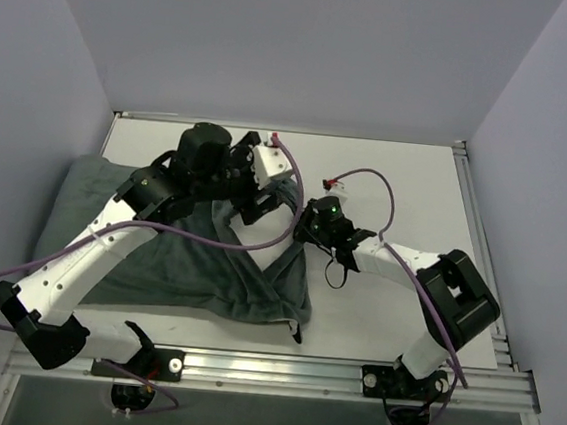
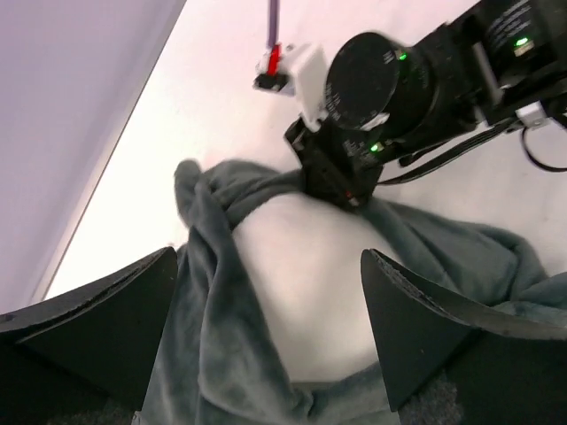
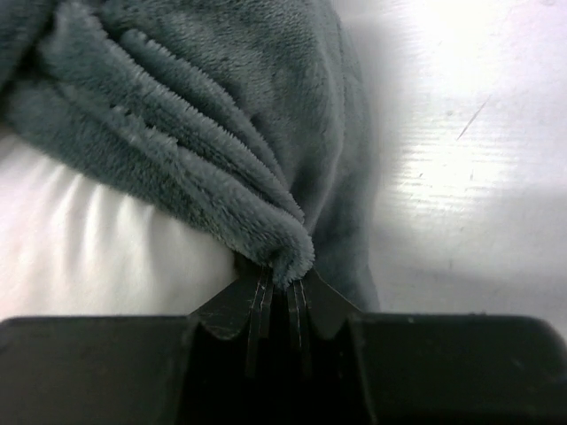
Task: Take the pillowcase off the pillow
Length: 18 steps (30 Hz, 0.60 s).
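right gripper (image 3: 276, 299) is clamping a fold of the dark grey fuzzy pillowcase (image 3: 204, 168), which is bunching round the plump white pillow (image 3: 89, 257); left gripper (image 2: 266, 323) is gaping over its bare end. better: left pinning pillow, right dragging cloth away.

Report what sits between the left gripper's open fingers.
In the left wrist view, the exposed white pillow bulges between the open jaws of the left gripper. The grey pillowcase is bunched around it, and the jaws touch neither.

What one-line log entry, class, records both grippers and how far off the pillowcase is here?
left gripper: open, over bared pillow | right gripper: shut on pillowcase fold | pillow: partly uncovered, case not yet off
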Motion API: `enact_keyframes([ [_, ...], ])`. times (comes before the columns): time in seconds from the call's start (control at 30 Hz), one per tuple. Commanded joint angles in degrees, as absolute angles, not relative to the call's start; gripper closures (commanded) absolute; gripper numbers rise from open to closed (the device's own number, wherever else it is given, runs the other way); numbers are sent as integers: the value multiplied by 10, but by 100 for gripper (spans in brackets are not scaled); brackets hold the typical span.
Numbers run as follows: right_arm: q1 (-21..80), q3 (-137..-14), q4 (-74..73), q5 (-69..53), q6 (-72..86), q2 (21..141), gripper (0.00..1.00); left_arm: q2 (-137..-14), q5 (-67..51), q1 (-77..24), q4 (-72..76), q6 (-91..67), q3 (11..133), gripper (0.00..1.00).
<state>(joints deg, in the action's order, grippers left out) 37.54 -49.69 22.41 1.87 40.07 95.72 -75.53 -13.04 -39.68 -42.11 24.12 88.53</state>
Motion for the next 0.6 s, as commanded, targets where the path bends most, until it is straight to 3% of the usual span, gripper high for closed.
enact_keyframes([
  [0.0,374,-454,311,-33,467,900,100,-792,-108,-452,-442,256,910,6],
  [0.13,361,-401,371,-54,505,859,100,-792,-89,-469,-421,321,811,6],
  [0.27,360,-388,401,-69,519,859,100,-806,16,-502,-368,372,735,6],
  [0.57,371,-384,400,-65,522,857,100,-919,71,-507,-376,384,793,6],
])
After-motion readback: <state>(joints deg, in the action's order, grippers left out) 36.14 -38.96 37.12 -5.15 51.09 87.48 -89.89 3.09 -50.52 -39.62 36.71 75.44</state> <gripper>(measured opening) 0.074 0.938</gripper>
